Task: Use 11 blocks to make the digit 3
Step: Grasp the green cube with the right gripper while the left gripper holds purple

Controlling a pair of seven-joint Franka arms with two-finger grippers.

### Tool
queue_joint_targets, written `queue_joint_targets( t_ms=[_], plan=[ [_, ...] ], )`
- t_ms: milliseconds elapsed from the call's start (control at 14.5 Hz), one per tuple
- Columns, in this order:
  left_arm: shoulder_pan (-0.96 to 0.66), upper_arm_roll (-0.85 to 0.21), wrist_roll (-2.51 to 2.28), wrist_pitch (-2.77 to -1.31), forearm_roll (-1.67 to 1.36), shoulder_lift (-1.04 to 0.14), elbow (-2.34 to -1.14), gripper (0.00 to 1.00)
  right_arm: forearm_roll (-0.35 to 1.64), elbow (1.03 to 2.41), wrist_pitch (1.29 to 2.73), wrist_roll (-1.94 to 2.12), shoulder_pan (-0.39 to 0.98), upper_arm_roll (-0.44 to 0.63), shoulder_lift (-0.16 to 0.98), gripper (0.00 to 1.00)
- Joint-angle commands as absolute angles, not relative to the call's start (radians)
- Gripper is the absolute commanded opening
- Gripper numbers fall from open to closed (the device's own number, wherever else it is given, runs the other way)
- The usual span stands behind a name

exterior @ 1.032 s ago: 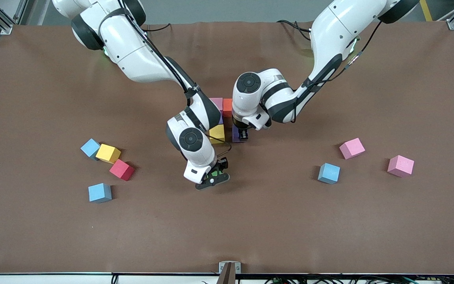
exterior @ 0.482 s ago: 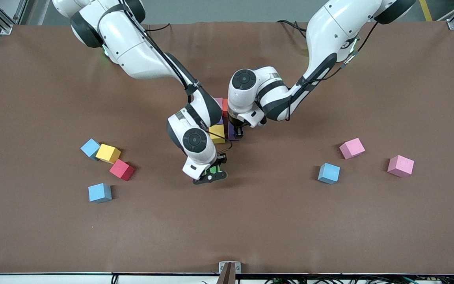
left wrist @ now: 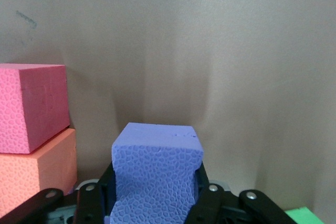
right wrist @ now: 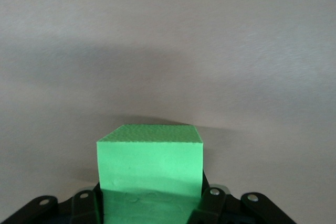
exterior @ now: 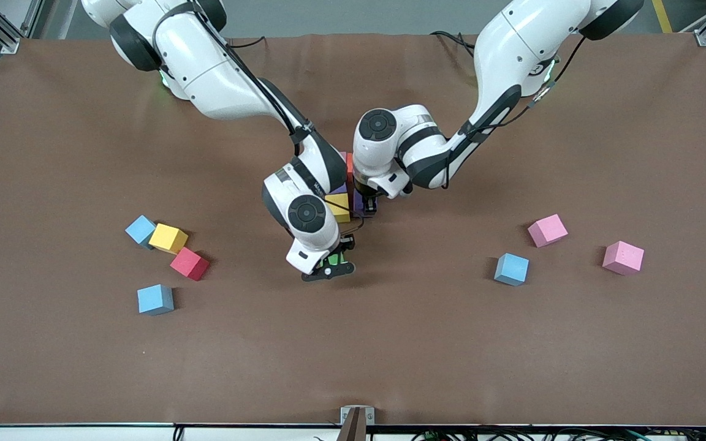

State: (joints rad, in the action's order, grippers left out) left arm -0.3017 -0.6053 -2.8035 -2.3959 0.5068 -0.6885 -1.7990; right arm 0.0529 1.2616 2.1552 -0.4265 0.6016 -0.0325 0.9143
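Pink [left wrist: 31, 103], orange [left wrist: 37, 169], yellow [exterior: 338, 207] and purple blocks [left wrist: 155, 177] cluster mid-table, apparently touching; a green block [right wrist: 149, 169] and seven loose blocks [exterior: 155, 299] lie apart.

A started figure of touching blocks [exterior: 339, 207] lies mid-worktop [exterior: 390, 355]. The left tool [exterior: 368, 207] grips one block [left wrist: 155, 182] just beside the figure. The right tool [exterior: 330, 269] grips another block [right wrist: 149, 166] over the worktop. A cluster of three [exterior: 168, 238] lies toward the right arm's end, with a lone block [exterior: 155, 299] nearer the camera. Toward the left arm's end, well apart, lie a first loose block [exterior: 547, 230], a second loose block [exterior: 511, 269] and a third loose block [exterior: 622, 257].
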Motion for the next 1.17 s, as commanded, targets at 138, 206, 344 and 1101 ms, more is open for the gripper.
queue_joint_targets(
  t_ms=[138,206,344,1101],
  plan=[
    [-0.322,-0.601,-3.060,-2.402,0.574,-0.693,-1.789,0.23,0.055,1.278,2.148,-0.423,0.499,-0.046,0.858,0.27],
    [-0.322,-0.601,-3.062,-2.402,0.574,-0.695,-1.789,0.23,0.055,1.266,2.143,-0.422,0.480,-0.048,0.856,0.27],
    [-0.322,-0.601,-3.062,-2.402,0.574,-0.701,-1.789,0.23,0.054,1.235,2.079,-0.413,0.451,-0.046,0.856,0.27],
    [-0.339,-0.588,-3.108,-2.402,0.574,-0.729,-1.752,0.23,0.055,1.221,2.059,-0.371,0.416,-0.048,0.854,0.27]
  ],
)
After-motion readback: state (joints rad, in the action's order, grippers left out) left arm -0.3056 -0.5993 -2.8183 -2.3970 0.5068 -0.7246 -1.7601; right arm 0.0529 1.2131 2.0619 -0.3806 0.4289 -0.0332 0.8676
